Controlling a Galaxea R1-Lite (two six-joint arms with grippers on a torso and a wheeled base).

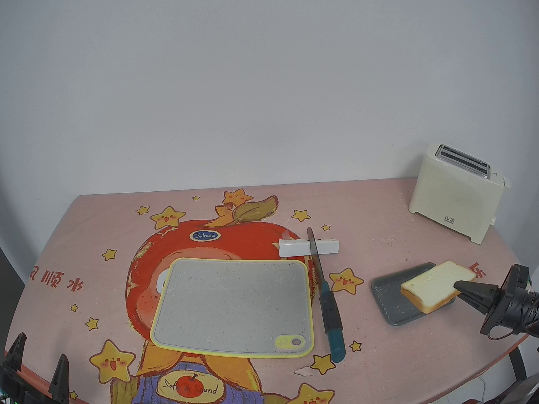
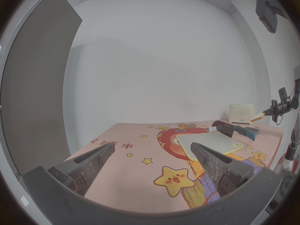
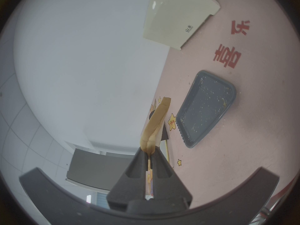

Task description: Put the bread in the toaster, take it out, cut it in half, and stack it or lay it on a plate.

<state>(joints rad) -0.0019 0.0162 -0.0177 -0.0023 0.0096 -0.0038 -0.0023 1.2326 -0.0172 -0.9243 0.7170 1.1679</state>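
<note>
My right gripper (image 1: 461, 286) is shut on a slice of bread (image 1: 437, 285), held in the air above the grey plate (image 1: 391, 298) at the table's right side. In the right wrist view the bread (image 3: 155, 124) shows edge-on, pinched in my gripper (image 3: 150, 152), with the crumb-strewn plate (image 3: 206, 107) below. The cream toaster (image 1: 457, 192) stands at the back right, slots up and empty. My left gripper (image 2: 153, 155) is open, low over the table's front left corner. Far off in its view the bread (image 2: 258, 117) hangs near the toaster (image 2: 240, 113).
A grey cutting board (image 1: 233, 305) with a yellow rim lies mid-table. A knife (image 1: 327, 304) with a teal handle lies along its right edge, blade resting on a white block (image 1: 309, 247). The table goes on to the right of the plate.
</note>
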